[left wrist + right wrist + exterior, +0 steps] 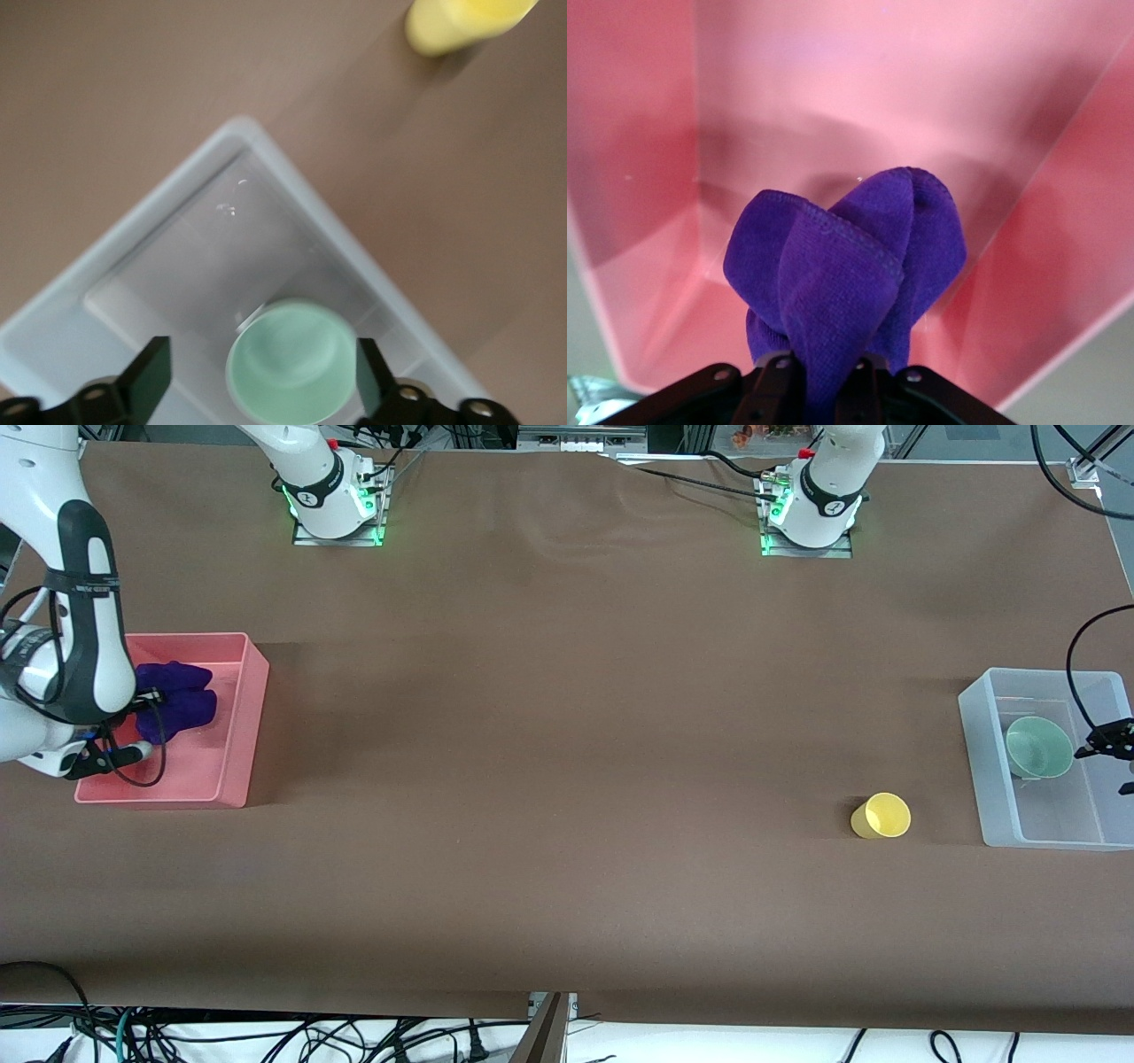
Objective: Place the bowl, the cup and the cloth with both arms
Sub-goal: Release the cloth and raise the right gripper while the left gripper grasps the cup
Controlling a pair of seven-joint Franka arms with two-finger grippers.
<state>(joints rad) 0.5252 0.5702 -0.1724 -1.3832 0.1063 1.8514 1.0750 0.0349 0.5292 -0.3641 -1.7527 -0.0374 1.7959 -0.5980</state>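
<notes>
The mint-green bowl point(1038, 746) sits inside a clear plastic bin point(985, 744) at the left arm's end of the table. My left gripper point(1107, 741) hangs over the bin, open, with its fingers spread either side of the bowl point(291, 359) and apart from it. The yellow cup point(881, 816) stands upright on the table beside the clear bin, toward the right arm's end; it also shows in the left wrist view point(461, 19). My right gripper point(824, 381) is shut on the purple cloth point(850, 266), which hangs over the pink bin point(239, 726).
The pink bin stands at the right arm's end of the table and the clear bin point(177, 221) at the left arm's end. The brown table surface point(567, 779) stretches between them. The right arm's forearm point(84, 620) hides part of the pink bin.
</notes>
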